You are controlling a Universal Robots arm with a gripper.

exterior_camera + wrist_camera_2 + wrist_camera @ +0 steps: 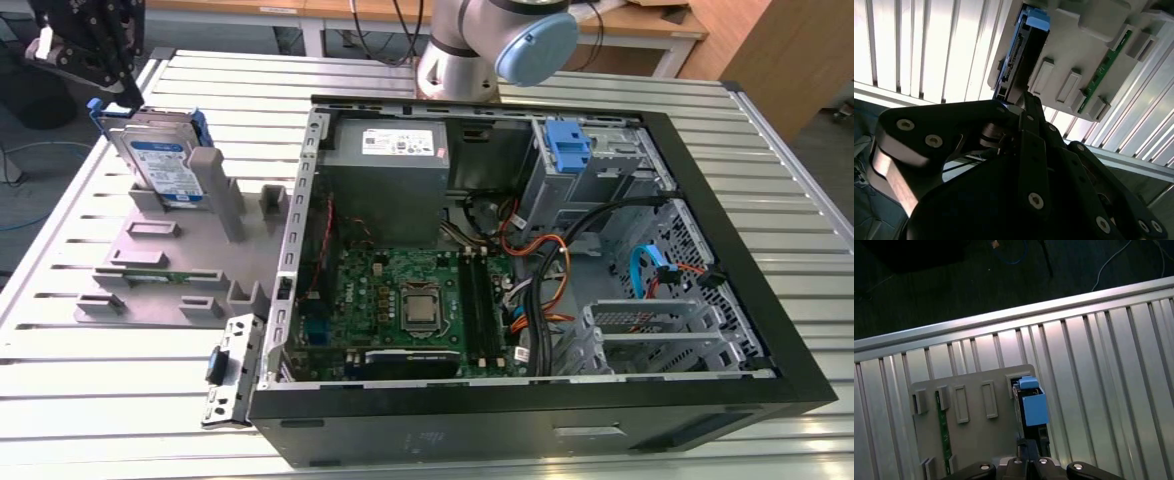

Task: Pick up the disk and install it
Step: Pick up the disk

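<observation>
The disk stands on edge in the grey slotted holder, at the exterior view's left of the open computer case. Our gripper hangs right at its top edge, the long axis dropping away below; we cannot tell whether it is spread or clamped.

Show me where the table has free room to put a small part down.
Bare slats lie on the table at the exterior view's lower left, between the grey holder and the table's edge. Crowded: the holder around the disk, and the computer case, full of cables.
</observation>
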